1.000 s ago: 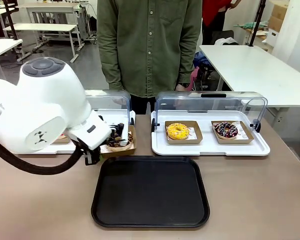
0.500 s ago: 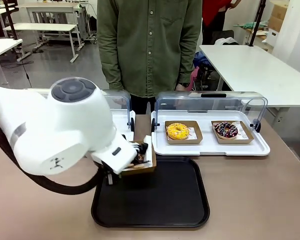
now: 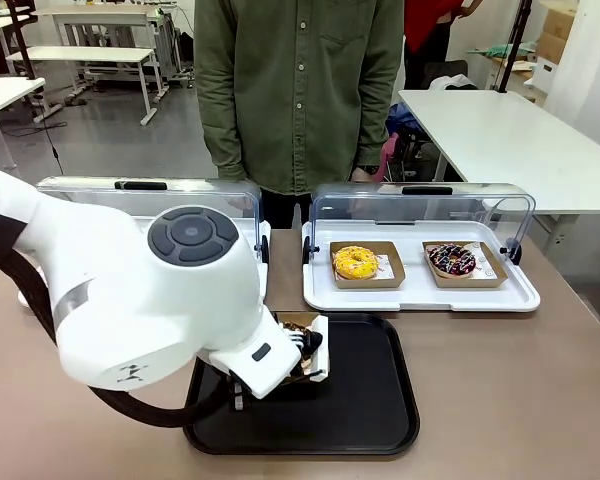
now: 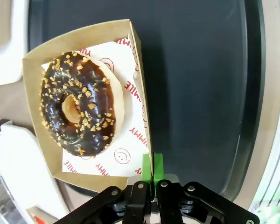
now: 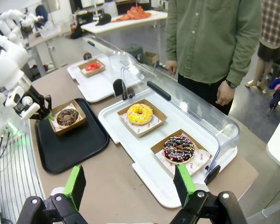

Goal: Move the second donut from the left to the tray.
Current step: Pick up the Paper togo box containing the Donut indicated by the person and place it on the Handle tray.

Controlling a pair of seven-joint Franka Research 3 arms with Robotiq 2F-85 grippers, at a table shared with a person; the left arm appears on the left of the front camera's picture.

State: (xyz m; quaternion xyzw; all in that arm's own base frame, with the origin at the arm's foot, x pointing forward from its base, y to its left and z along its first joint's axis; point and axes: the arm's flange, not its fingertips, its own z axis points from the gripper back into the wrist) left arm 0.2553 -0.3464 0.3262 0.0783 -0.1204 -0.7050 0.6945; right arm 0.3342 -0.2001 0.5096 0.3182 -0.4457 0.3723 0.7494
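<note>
The second donut from the left is chocolate-iced with yellow crumbs and lies in a shallow brown cardboard box. My left gripper is shut on the box's side wall and holds it over the far part of the black tray. In the front view my big white left arm hides most of the box. From the right wrist view the donut sits over the tray. I cannot tell whether the box touches it. My right gripper stands open, high above the table's right end.
A white tray with a raised clear lid holds a yellow donut and a dark sprinkled donut. Another lidded white tray holds a red donut. A person in a green shirt stands at the far side.
My left arm has carried the boxed chocolate donut from the left white tray rightward and toward the near side, over the black tray. The grip stayed shut.
</note>
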